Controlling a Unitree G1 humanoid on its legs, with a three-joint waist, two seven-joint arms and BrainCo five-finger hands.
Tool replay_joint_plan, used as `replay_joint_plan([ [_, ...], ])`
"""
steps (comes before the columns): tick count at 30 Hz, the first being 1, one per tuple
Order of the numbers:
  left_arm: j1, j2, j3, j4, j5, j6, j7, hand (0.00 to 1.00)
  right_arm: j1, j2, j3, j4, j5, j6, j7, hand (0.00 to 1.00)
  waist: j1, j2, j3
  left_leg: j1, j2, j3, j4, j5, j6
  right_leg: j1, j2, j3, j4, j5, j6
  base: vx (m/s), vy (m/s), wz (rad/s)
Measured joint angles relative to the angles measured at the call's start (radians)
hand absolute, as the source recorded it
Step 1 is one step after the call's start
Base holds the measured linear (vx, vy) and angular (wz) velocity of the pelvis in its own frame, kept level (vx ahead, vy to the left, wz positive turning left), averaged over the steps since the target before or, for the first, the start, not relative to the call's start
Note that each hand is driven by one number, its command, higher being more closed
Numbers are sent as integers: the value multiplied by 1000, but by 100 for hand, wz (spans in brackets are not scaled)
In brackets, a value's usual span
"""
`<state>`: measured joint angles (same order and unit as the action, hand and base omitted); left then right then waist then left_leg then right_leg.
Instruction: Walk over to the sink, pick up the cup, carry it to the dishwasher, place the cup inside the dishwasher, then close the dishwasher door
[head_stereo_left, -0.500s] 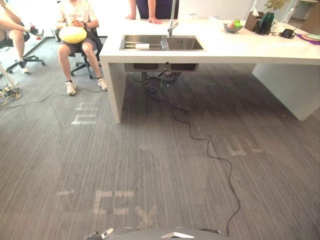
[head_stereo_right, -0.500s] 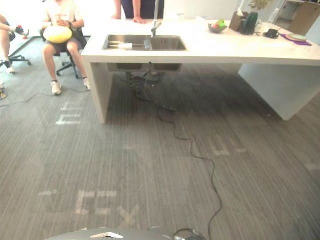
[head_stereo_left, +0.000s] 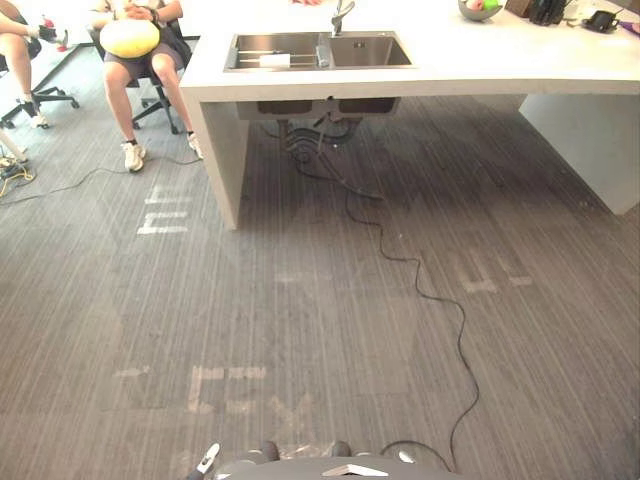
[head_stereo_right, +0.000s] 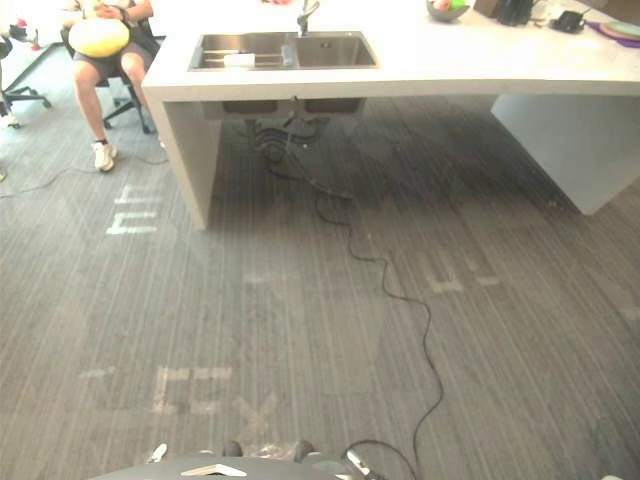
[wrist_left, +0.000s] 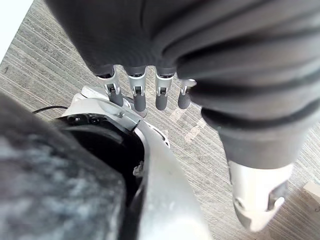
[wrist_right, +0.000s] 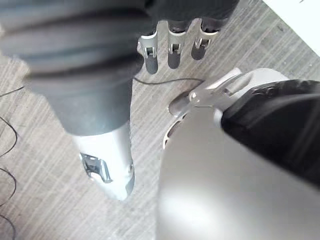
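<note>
Up at 11 o'clock, left basin of sink (head_stereo_left: 370, 50): small white cup (head_stereo_left: 274, 61), seems tipped on side. Left hand (wrist_left: 161, 95), right hand (wrist_right: 174, 50) dangle above floor (head_stereo_left: 300, 300), fingers loose, gripping nothing.

White counter (head_stereo_left: 480, 70) – long slab on panel legs, standing on grey striped carpet (head_stereo_left: 300, 300). Grey bowl (head_stereo_left: 478, 10) on far counter edge, green fruit inside. Dark items (head_stereo_left: 545, 10) just beside bowl, type unclear. Pale tape marks (head_stereo_left: 165, 212) on carpet near left counter leg; further marks nearer camera. Seated person (head_stereo_left: 140, 65) left of counter – yellow round object (head_stereo_left: 129, 38) on lap. Second seated person (head_stereo_left: 15, 40) at left edge, on wheeled office chair (head_stereo_left: 45, 100).
</note>
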<state>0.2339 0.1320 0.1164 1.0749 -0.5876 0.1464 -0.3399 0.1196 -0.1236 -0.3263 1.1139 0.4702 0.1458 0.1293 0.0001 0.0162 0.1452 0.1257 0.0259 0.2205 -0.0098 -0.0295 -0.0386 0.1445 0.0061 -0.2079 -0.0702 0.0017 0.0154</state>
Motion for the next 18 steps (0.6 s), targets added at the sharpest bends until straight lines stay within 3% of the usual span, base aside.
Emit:
replay_joint_plan([
  [3, -4, -11, 0, 0, 4, 0, 17, 0, -8, 4, -3, -7, -2, -35, 13, 0, -1, 6, 3, 3, 0, 1, -5, 0, -4, 5, 1, -2, -8, -1, 2, 21, -20, -2],
  [8, -13, -24, 0, -5, 83, 11, 54, 0, -7, 16, -28, -12, -14, -42, 35, 0, -1, 9, 10, 31, 0, 2, -12, -1, -8, 32, -1, -17, -10, -7, 11, -15, -5, 1],
  [11, -28, -19, 0, -16, 186, 52, 46, 0, -5, 23, -42, -34, -87, -44, 35, 0, 0, 9, 11, 31, 1, 1, -13, 0, -6, 34, -1, -26, -14, -7, 11, -52, -11, 3],
  [13, -37, -16, -1, -18, 236, 65, 41, 0, -5, 25, -42, -37, -128, -69, 38, 0, 0, 8, 12, 33, 1, 1, -13, 2, -3, 35, -1, -27, -16, -9, 14, -45, -11, 0],
  [18, -51, -7, -11, -17, 251, 99, 25, 0, -5, 29, -41, -37, -156, -84, 35, 0, 0, 2, 16, 40, 1, 1, -33, 11, 7, 34, -1, -45, -17, -9, 13, -13, -3, 0],
])
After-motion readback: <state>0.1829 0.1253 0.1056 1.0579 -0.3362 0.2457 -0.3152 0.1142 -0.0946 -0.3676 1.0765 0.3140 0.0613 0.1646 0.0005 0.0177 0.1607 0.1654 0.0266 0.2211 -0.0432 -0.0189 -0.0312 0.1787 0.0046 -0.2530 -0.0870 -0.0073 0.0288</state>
